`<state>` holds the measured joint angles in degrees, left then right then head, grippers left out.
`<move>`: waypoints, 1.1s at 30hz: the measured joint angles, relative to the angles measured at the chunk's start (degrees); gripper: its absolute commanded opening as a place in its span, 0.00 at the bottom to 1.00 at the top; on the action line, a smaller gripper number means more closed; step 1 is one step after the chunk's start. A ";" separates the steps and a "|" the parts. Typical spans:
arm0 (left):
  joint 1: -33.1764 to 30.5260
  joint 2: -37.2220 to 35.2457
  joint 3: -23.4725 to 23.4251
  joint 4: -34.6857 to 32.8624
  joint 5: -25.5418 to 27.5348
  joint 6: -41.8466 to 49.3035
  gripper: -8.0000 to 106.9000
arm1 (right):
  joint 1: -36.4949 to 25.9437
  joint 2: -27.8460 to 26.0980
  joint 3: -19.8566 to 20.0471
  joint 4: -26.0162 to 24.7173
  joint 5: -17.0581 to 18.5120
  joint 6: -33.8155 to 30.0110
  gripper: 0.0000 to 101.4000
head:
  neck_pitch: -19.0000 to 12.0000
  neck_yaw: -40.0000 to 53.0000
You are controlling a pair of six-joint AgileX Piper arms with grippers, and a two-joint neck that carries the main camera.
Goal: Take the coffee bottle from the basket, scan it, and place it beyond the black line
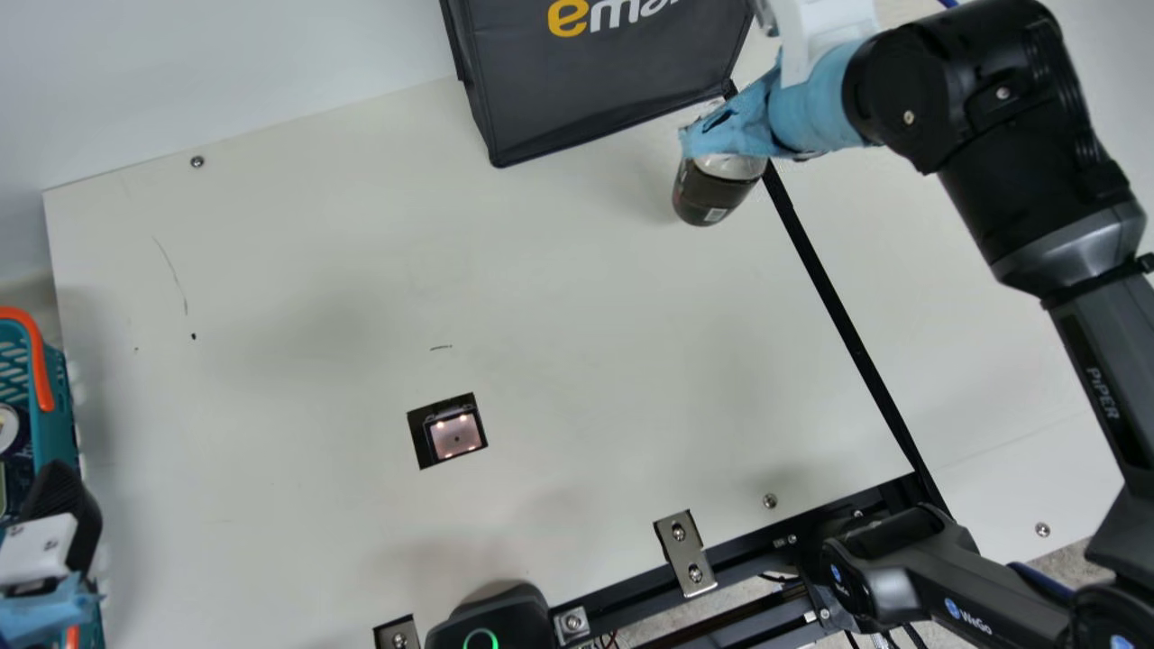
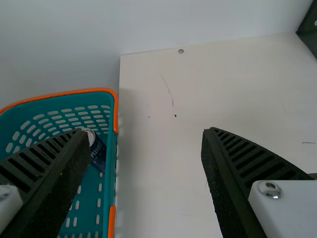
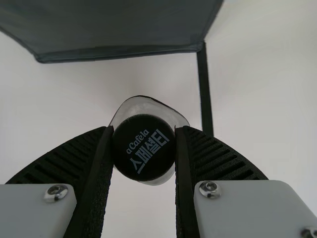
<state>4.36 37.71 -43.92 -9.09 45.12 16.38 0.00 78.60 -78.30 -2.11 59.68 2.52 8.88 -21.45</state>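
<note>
At the upper right of the main view my right gripper (image 1: 735, 135) holds the coffee bottle (image 1: 708, 198), whose dark, labelled lower part hangs beside the black line (image 1: 834, 306), on its left. In the right wrist view, my right gripper (image 3: 144, 131) is closed on the bottle's black cap (image 3: 143, 161), one finger on each side. The bottle's base is clear of the table. My left gripper (image 1: 54, 541) is at the main view's left edge, over the teal basket (image 1: 61, 406). Its fingers stand wide apart, empty, in the left wrist view (image 2: 143, 134).
A dark bag (image 1: 595, 81) stands at the table's back, close to the bottle. The scanner window (image 1: 455, 435) is set in the table's middle. Inside the basket lies a dark can (image 2: 97, 151). Metal brackets (image 1: 685, 554) and a black rail run along the front edge.
</note>
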 measured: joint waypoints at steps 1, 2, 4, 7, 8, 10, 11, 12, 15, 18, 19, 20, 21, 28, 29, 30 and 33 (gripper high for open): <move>0.00 0.00 0.00 0.00 0.00 0.00 0.85 | -0.93 0.29 -0.22 0.14 -0.05 -0.26 0.00 | 0.00 0.00; 0.00 0.00 0.00 0.00 0.00 0.00 0.85 | -1.82 0.48 -0.36 0.28 -0.13 -0.55 0.00 | 0.00 0.00; 0.00 0.00 0.00 0.00 0.00 0.00 0.85 | -3.41 1.02 -0.80 0.61 -0.06 -1.16 0.00 | 0.00 0.00; 0.00 0.00 0.00 0.00 0.00 0.00 0.85 | -5.77 1.80 -1.57 1.12 -0.12 -1.66 0.00 | 0.00 0.00; 0.00 0.00 0.00 0.00 0.00 0.00 0.85 | -6.58 2.09 -1.75 1.20 -0.23 -1.84 0.00 | 0.00 0.00; 0.00 0.00 0.00 0.00 0.00 0.00 0.85 | -8.02 2.65 -2.34 1.70 -0.23 -2.52 0.00 | 0.00 0.00; 0.00 0.00 0.00 0.00 0.00 0.00 0.85 | -8.82 2.93 -2.58 2.11 -0.39 -2.52 0.00 | 0.00 0.00; 0.00 0.00 0.00 0.00 0.00 0.00 0.85 | -9.62 3.09 -2.76 2.11 -0.45 -2.96 0.00 | 0.00 0.00; 0.00 0.00 0.00 0.00 0.00 0.00 0.85 | -11.79 4.02 -3.17 2.64 -0.44 -3.65 0.00 | 0.00 -0.09; 0.00 0.00 0.00 0.00 0.00 0.00 0.85 | -13.85 4.88 -3.79 2.85 -0.56 -4.02 0.00 | 0.00 0.00; 0.00 0.00 0.00 0.00 0.00 0.00 0.85 | -14.58 5.19 -4.00 2.91 -0.73 -4.14 0.00 | 0.00 0.00; 0.00 0.00 0.00 0.00 0.00 0.00 0.85 | -15.26 5.50 -4.15 3.04 -0.86 -4.16 0.00 | 0.00 0.00; 0.00 0.00 0.00 0.00 0.00 0.00 0.85 | -15.92 5.74 -4.27 3.04 -1.01 -4.20 0.00 | 0.00 0.00; 0.00 0.00 0.00 0.00 0.00 0.00 0.85 | -20.17 7.58 -5.12 3.47 -1.20 -5.53 0.00 | -0.09 0.00; 0.00 0.00 0.00 0.00 0.00 0.00 0.85 | -20.84 7.83 -5.25 3.51 -1.34 -5.74 0.00 | 0.00 0.00; 0.00 0.00 0.00 0.00 0.00 0.00 0.85 | -21.47 8.07 -5.25 3.58 -1.41 -5.87 0.00 | 0.00 0.00; 0.00 0.00 0.00 0.00 0.00 0.00 0.85 | -23.17 8.66 -5.25 3.92 -1.81 -6.50 0.00 | 0.00 0.00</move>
<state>4.36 37.71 -43.92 -9.09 45.12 16.38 -23.17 87.25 -83.54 1.81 57.87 -3.98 8.88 -21.45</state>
